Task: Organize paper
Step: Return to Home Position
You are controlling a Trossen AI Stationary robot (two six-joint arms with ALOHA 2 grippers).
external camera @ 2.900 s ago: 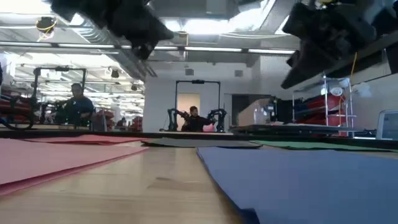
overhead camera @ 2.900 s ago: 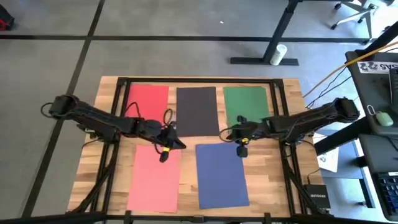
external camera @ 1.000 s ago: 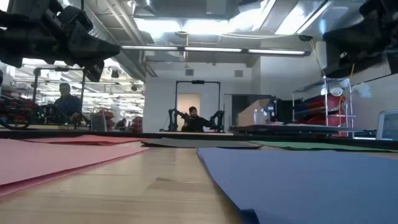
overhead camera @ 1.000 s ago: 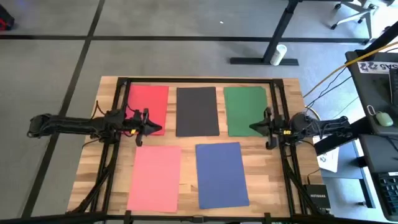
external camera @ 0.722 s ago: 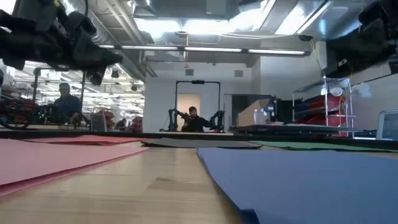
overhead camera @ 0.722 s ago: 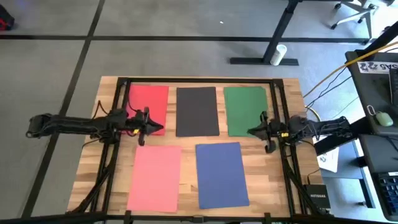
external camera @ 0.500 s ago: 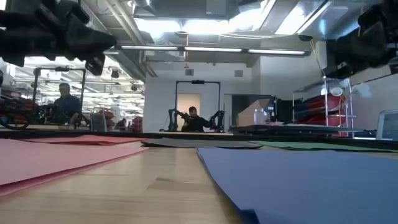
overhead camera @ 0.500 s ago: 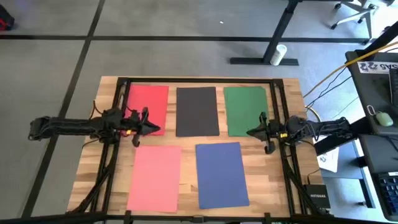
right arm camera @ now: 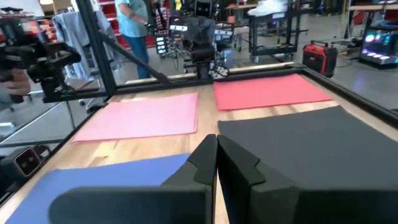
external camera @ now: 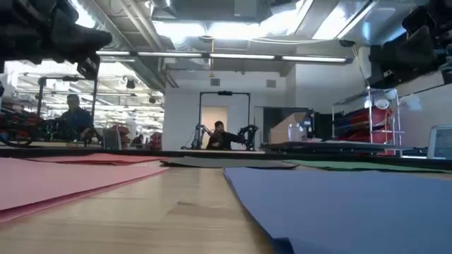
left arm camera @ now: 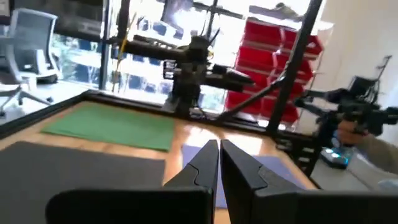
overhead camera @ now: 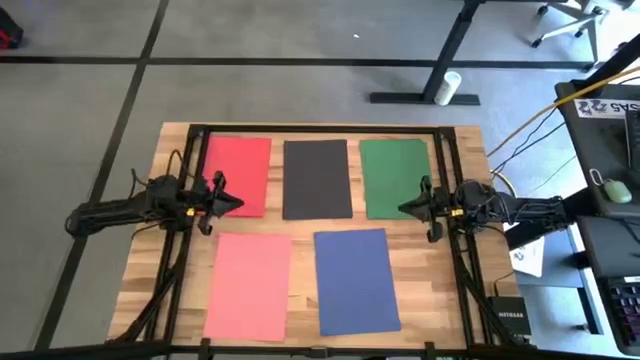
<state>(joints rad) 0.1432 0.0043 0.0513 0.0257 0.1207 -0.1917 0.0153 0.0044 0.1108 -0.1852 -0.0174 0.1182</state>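
Paper, flat on the wooden table (overhead camera: pixel 455 290), colours set apart: red paper (overhead camera: pixel 238 165), black paper (overhead camera: pixel 317 178) and green paper (overhead camera: pixel 390 170) in the high view's upper row, left to right; pink paper (overhead camera: pixel 249 285) and blue paper (overhead camera: pixel 356 280) in its lower row. Left gripper (overhead camera: pixel 236 203): held above the red paper's lower edge, jaws together, empty. Right gripper (overhead camera: pixel 403 209): held above the green paper's lower right part, jaws together, empty.
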